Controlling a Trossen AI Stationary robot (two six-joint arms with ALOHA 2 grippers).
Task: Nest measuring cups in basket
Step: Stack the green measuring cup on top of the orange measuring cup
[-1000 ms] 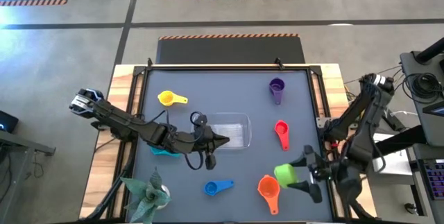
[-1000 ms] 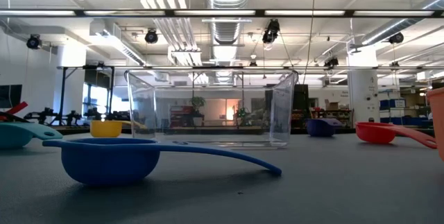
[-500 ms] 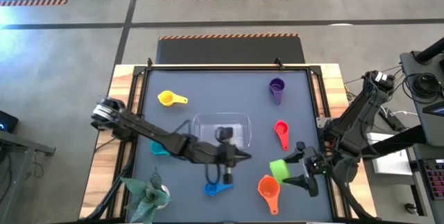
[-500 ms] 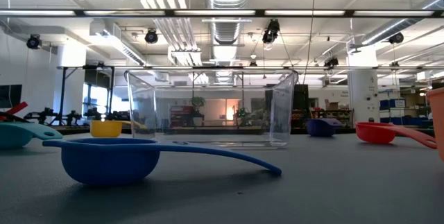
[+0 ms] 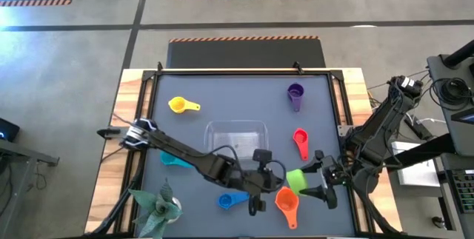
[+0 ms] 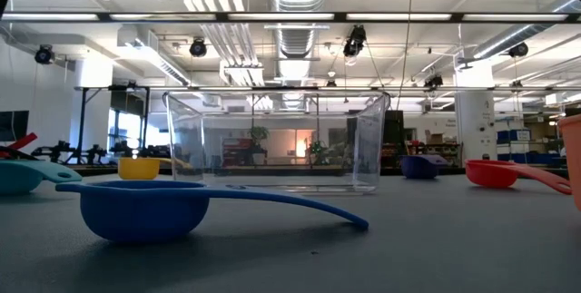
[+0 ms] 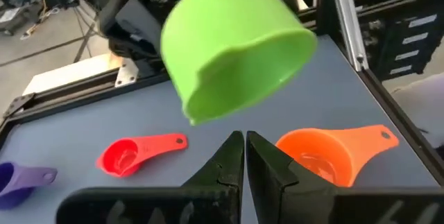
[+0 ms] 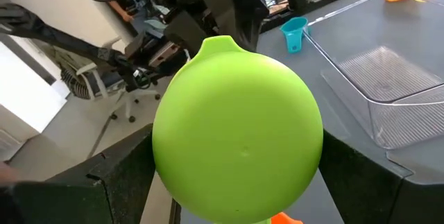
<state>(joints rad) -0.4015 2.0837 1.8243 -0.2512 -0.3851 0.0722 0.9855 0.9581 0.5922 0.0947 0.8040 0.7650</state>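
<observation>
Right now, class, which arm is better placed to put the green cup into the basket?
The right: its hand already holds the green cup, lifted off the table. The left hand, fingers shut and empty, hovers beside it.

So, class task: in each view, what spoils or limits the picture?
Low view: bright ceiling lights glare, and the basket lets the room show through. Right wrist view: the green cup fills and blocks the frame. Left wrist view: the right gripper behind that cup is cut off.
</observation>
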